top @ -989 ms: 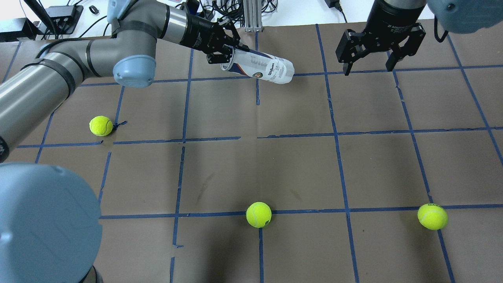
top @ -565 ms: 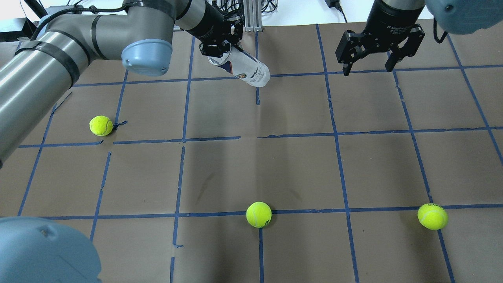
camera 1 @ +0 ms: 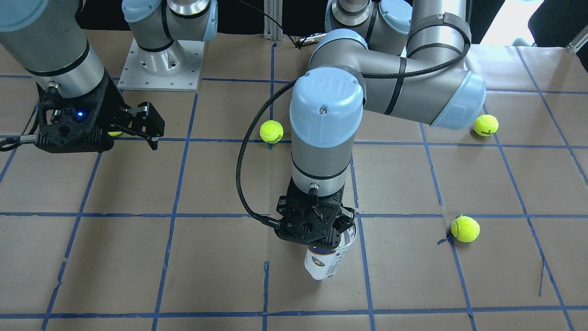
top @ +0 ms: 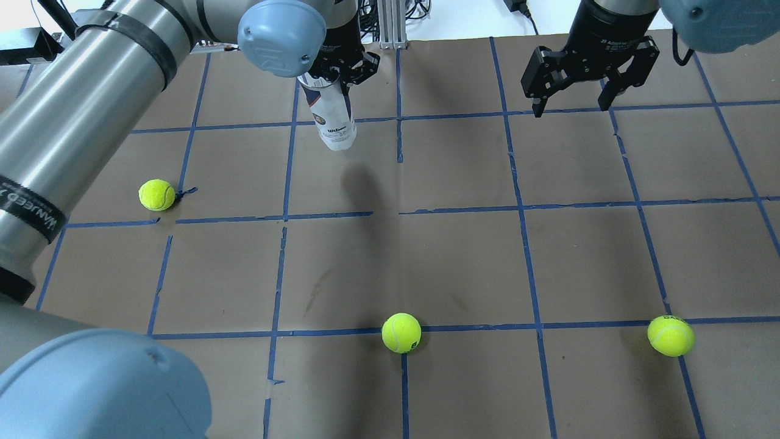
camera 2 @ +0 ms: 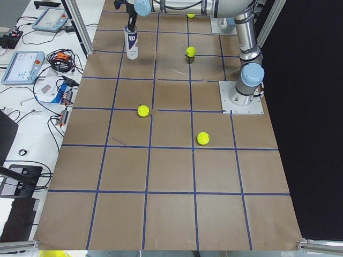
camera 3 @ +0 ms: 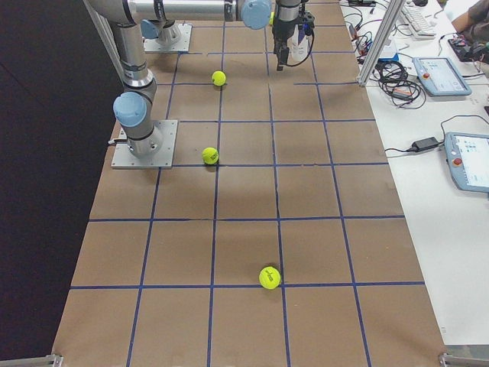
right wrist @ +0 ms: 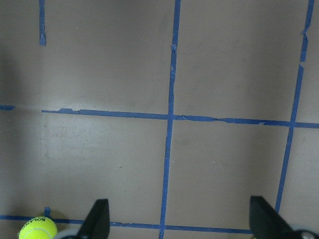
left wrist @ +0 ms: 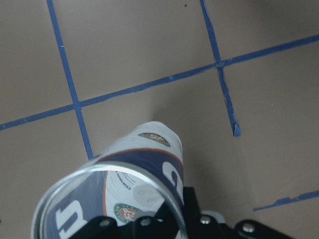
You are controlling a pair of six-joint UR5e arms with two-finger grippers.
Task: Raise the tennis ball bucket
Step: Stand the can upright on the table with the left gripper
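The tennis ball bucket [top: 332, 119] is a clear can with a white, navy and orange label. It hangs almost upright with its open rim up, at the far middle of the table. My left gripper [top: 329, 79] is shut on its rim from above. The can also shows in the front view [camera 1: 325, 264], the left side view [camera 2: 131, 42] and the left wrist view [left wrist: 139, 184], where it looks empty. Its bottom seems just above the paper. My right gripper [top: 573, 108] is open and empty at the far right, above the table, and its fingers [right wrist: 97, 221] frame bare paper.
Brown paper with a blue tape grid [top: 402, 213] covers the table. Yellow-green tennis balls lie at the left [top: 156, 195], near middle [top: 401, 333] and near right [top: 670, 335]. Cables and a metal post [top: 390, 24] stand past the far edge.
The left arm has swung round and shifted left. The bucket went from lying tilted, pointing right, to hanging nearly upright from the gripper. The right arm has not moved.
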